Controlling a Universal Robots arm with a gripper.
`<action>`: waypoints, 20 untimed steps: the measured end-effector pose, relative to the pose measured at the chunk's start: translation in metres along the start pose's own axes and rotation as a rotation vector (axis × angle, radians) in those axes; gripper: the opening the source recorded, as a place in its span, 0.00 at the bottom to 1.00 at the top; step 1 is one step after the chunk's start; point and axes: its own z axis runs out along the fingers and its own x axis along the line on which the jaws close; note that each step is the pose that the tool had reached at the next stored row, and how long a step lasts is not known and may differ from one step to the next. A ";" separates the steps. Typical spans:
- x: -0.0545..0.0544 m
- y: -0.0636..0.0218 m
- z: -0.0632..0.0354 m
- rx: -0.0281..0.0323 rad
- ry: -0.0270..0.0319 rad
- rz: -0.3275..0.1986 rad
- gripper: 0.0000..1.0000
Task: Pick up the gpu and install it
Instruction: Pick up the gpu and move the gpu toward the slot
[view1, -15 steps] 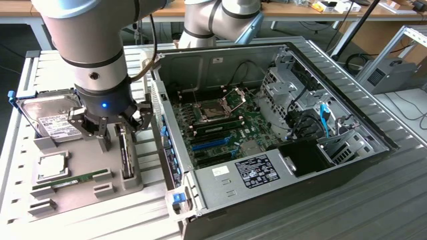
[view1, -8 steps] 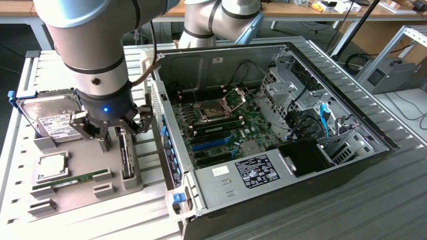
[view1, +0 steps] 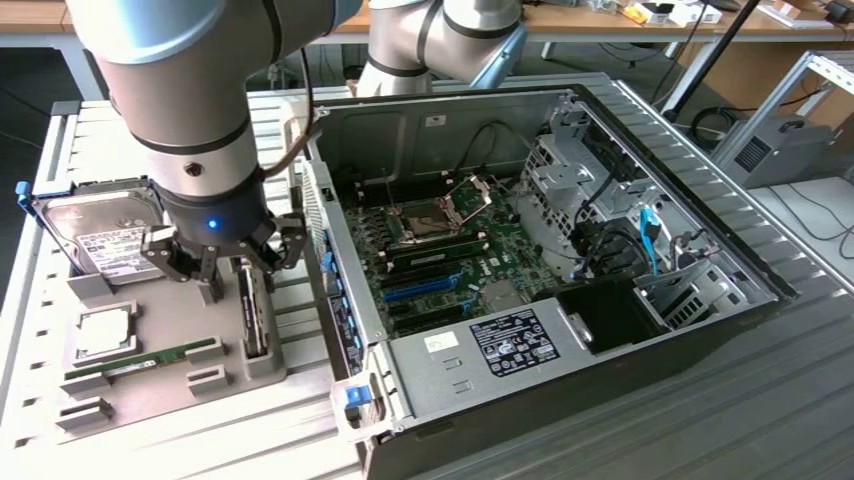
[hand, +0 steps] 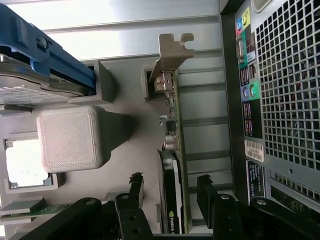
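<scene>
At the exterior view's left, a grey fixture tray (view1: 174, 310) lies on the slatted table. A hard drive (view1: 104, 235) with a white label stands tilted in a blue carrier at its far end. A processor (view1: 104, 333) lies flat nearer the camera, with a narrow green memory stick (view1: 144, 360) beside it.

Next to the right, the arm (view1: 174, 90) comes down over the tray, and the gripper (view1: 247, 275) hangs low above the tray's right-hand side. The gpu (view1: 251, 318) stands on edge in its slot there, directly under the gripper. It is seated in the tray and not lifted.

Seen from the wrist, the gpu (hand: 175, 150) runs between the two black fingers (hand: 135, 192) – board, black heatsink and silver end bracket (hand: 172, 50) all visible. The gripper (hand: 170, 181) is partly open and straddles the card, with a gap showing on each side. It has hold of nothing.

Further right stands the open computer case (view1: 400, 130), well clear of the gripper, with its motherboard (view1: 454, 250) exposed. Its perforated rear panel (hand: 280, 75) lies just beside the tray – the card's slot runs alongside it.
</scene>
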 end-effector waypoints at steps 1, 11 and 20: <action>0.000 -0.0010 0.0000 0.0000 0.0000 0.000 0.56; 0.000 -0.0037 0.0069 0.0002 0.0002 0.000 0.56; 0.000 -0.0046 0.0105 0.0003 0.0003 0.000 0.56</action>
